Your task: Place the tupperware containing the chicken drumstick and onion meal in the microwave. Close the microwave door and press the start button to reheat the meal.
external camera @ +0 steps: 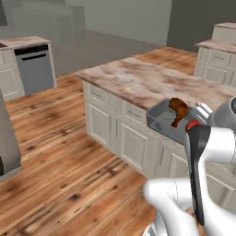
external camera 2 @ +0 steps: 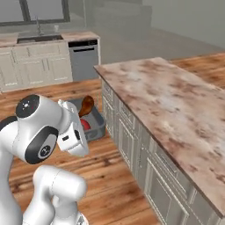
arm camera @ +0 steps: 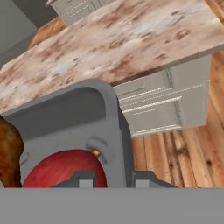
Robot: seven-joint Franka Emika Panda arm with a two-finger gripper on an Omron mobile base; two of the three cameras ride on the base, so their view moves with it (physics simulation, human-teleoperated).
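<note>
Hanging in the air beside the long marble-topped island (external camera 2: pixel 176 101), the tupperware (external camera 2: pixel 94 127) is a shallow grey plastic tub, carried clear of the island's white cabinet fronts and above the wooden floor (external camera: pixel 60 161). The gripper (arm camera: pixel 113 180) pinches the tub's near wall, one dark tip inside and one outside, the jaws narrowed onto that rim. Inside, the chicken drumstick (external camera: pixel 179 109) is glossy brown-orange and leans up against the tub's far side, its bone end pointing down into the tub. The onion (arm camera: pixel 68 168), a round red lump, sits just beside the gripped wall, next to the drumstick. The island's countertop lies just beyond the tub. Farther off from the island, against the wall, stand pale cabinets and a grey dishwasher (external camera 2: pixel 83 59), with open floor between them and the island.
</note>
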